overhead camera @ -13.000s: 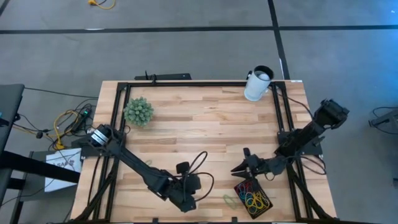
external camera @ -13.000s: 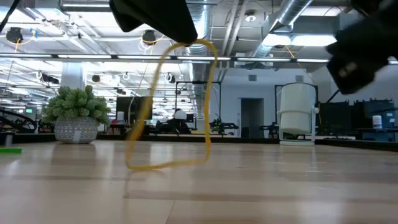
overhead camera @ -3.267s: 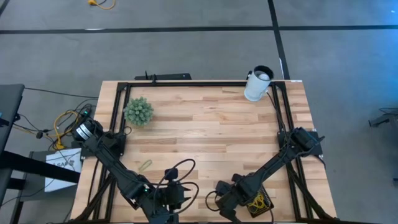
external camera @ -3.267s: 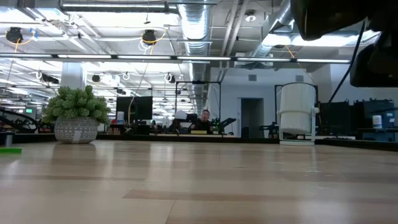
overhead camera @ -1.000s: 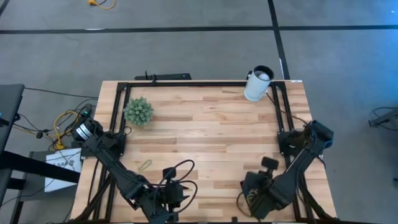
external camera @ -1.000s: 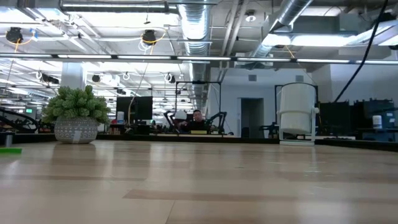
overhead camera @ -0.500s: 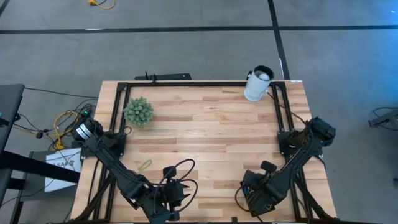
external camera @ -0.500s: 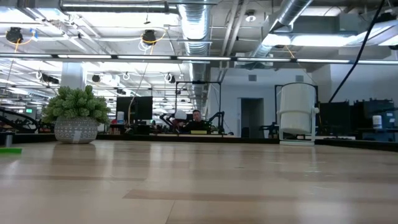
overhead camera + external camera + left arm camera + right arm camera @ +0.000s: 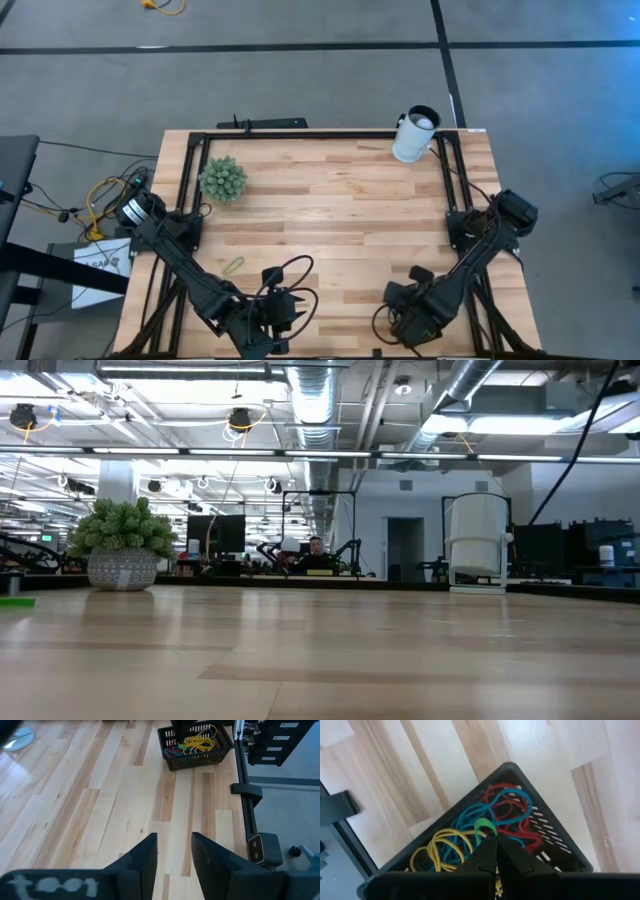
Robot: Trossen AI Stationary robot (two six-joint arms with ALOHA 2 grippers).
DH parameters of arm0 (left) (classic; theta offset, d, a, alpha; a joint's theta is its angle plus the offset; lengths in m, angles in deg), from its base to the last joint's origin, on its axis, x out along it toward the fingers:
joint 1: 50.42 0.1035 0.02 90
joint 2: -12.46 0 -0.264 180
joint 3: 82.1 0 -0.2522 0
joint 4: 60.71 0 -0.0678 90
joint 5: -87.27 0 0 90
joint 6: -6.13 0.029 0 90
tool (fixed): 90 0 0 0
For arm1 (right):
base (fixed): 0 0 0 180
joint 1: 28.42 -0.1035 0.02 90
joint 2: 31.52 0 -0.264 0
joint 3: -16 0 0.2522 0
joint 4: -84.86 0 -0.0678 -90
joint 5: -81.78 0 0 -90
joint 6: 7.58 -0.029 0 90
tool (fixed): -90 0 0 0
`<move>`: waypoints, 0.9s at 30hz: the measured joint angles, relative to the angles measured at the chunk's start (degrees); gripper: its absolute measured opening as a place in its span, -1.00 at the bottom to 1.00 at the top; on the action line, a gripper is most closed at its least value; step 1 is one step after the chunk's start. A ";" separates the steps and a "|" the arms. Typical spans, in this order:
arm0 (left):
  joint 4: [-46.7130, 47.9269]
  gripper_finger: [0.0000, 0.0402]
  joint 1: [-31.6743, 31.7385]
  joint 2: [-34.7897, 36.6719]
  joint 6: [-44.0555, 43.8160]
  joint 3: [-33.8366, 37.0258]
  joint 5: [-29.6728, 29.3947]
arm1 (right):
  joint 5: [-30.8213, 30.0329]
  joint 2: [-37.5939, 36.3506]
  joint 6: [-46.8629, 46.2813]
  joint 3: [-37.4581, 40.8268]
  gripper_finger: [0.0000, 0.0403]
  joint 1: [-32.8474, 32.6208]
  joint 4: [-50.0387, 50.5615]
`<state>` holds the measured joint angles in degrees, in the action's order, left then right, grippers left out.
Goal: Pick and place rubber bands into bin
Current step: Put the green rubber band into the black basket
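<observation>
Right gripper (image 9: 492, 851) poised directly above the bin (image 9: 560, 855), fingers pressed together on a green rubber band (image 9: 482, 826) — the loop pokes out just past the tips, hanging over the pile. Below it, in the bin: red, blue and yellow rubber bands (image 9: 470, 832) tangled together against the ribbed black floor. Seen from above, right arm folded low at the near right part of the worktop (image 9: 330, 210), hiding the bin almost wholly.

Step in hand, by the look of it: the drop. Band carried, bin reached, release not yet made. Next move calls for spreading the fingers while the tips sit inside the bin's outline, so the green loop falls onto the heap rather than over the rim; a floppy loop may cling to a finger, so a slight lift or shake might be wanted — a judgement only.

Left gripper (image 9: 174, 855) waiting at the near left part of the worktop, fingers spread with bare wood showing between them, nothing held, pointed across the boards towards the bin (image 9: 197, 745) well apart from it.

Further out: one more pale yellow-green rubber band (image 9: 232, 266) lying loose on the worktop, near the left arm and well apart from the bin — likely the next pick. Beyond that, a small potted plant (image 9: 222, 179) at the far left and a white cup (image 9: 414, 135) at the far right corner, neither part of the job. Low view shows the worktop, the plant, the cup and the room behind; a person seated far off there.
</observation>
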<state>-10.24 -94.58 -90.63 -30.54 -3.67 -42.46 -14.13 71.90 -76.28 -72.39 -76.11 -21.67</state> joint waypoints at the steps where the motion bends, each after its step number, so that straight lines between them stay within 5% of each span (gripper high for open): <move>1: 0.00 -0.45 0.00 0.00 -0.01 0.00 0.00 | 0.02 0.00 0.04 0.00 -0.99 0.20 -0.01; 17: 8.55 -0.45 -0.08 0.60 -7.58 0.07 -0.10 | 5.38 -0.18 4.75 -0.02 -0.67 0.87 0.28; 27: 22.86 -0.47 -2.36 13.54 -17.19 0.09 -4.04 | -15.66 -9.32 15.79 -10.19 -0.67 2.70 14.33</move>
<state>12.62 -96.95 -77.09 -47.73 -3.58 -46.50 -29.79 62.58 -60.49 -82.58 -73.41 -7.34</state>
